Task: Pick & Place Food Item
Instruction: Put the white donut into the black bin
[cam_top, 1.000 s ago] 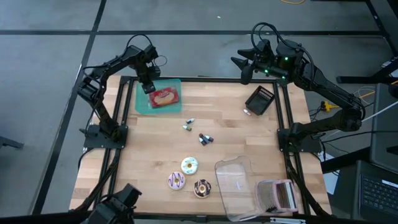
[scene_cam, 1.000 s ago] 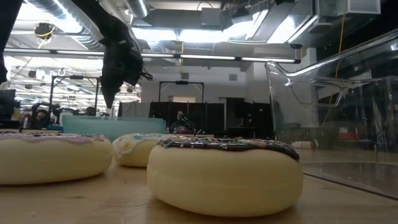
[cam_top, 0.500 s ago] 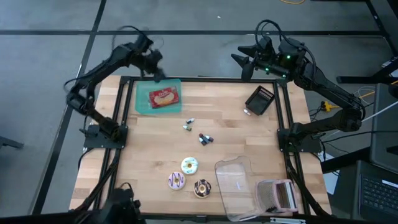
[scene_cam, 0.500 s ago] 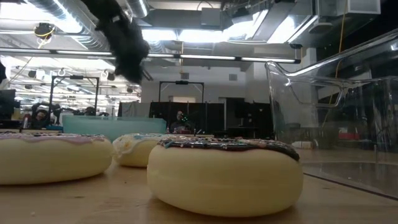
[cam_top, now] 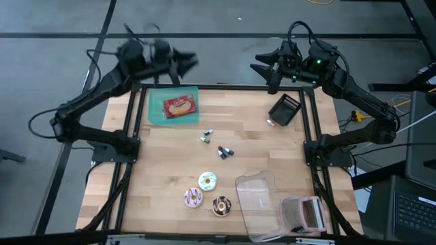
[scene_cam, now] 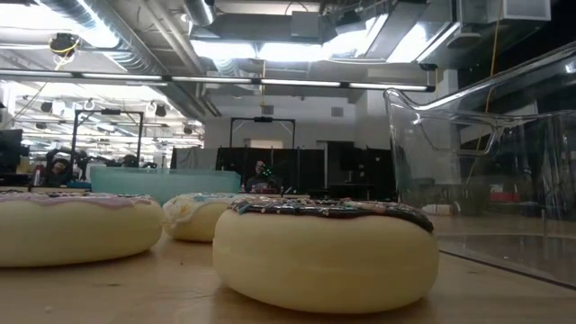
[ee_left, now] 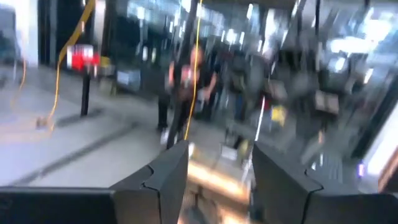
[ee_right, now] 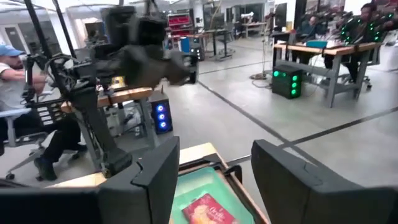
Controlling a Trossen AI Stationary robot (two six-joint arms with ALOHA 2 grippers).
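The food item, a red packet (cam_top: 179, 107), lies flat on a teal tray (cam_top: 158, 112) at the table's far left; the right wrist view shows both the packet (ee_right: 208, 213) and the tray (ee_right: 189, 190). My left gripper (cam_top: 189, 62) hangs high beyond the tray's far edge, pointing level, open and empty (ee_left: 217, 155). My right gripper (cam_top: 262, 71) hangs above the far edge near the right, open and empty (ee_right: 214, 152), facing the left arm (ee_right: 140, 56).
Three doughnuts (cam_top: 208, 181) (cam_top: 193, 198) (cam_top: 221, 205) sit near the front edge, beside a clear container (cam_top: 257, 201). A black basket (cam_top: 285, 109) lies at the far right, and small wrapped items (cam_top: 206, 137) (cam_top: 225, 151) lie mid-table. People sit beyond the table.
My left gripper has risen from just above the teal tray and drawn back past the table's far edge, tipping from pointing down to level. The red packet stays flat on the tray.
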